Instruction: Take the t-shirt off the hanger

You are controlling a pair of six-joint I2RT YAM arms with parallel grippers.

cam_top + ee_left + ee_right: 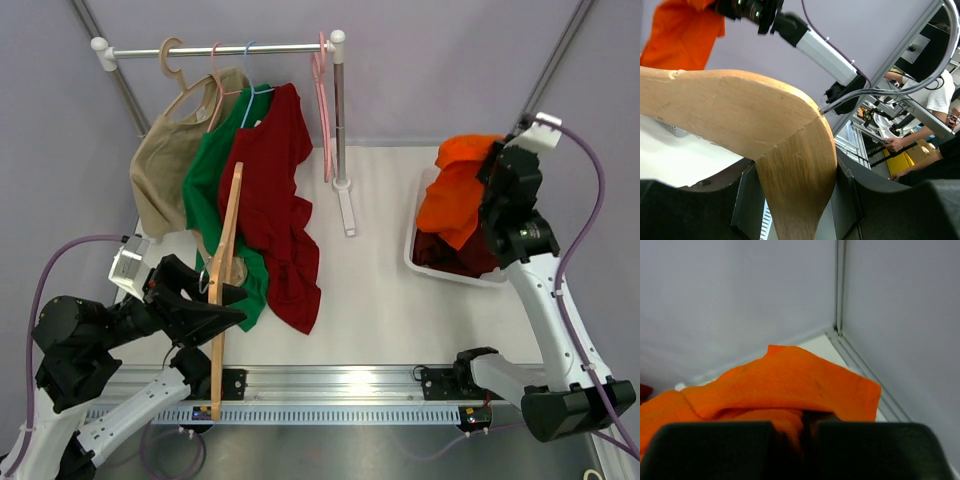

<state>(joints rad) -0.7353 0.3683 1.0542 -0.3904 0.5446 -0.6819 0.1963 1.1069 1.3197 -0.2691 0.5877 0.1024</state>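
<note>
My left gripper (215,290) is shut on a bare wooden hanger (218,340), which stands steeply over the table's near left. In the left wrist view the hanger (790,165) fills the gap between both pads of that gripper (797,200). At the far right, my right gripper (497,172) is shut on an orange t-shirt (452,195), which hangs down over a white basket (425,268). Seen from the right wrist, a fold of the orange t-shirt (790,385) is pinched between the closed fingers of the gripper (807,435). The t-shirt (682,35) also shows at the top left of the left wrist view.
A clothes rack (230,47) stands at the back left with a tan shirt (165,170), a green shirt (205,175) and a dark red shirt (275,200) hanging on it. Empty pink hangers (322,90) hang by its post. Dark red clothing (450,255) lies in the basket.
</note>
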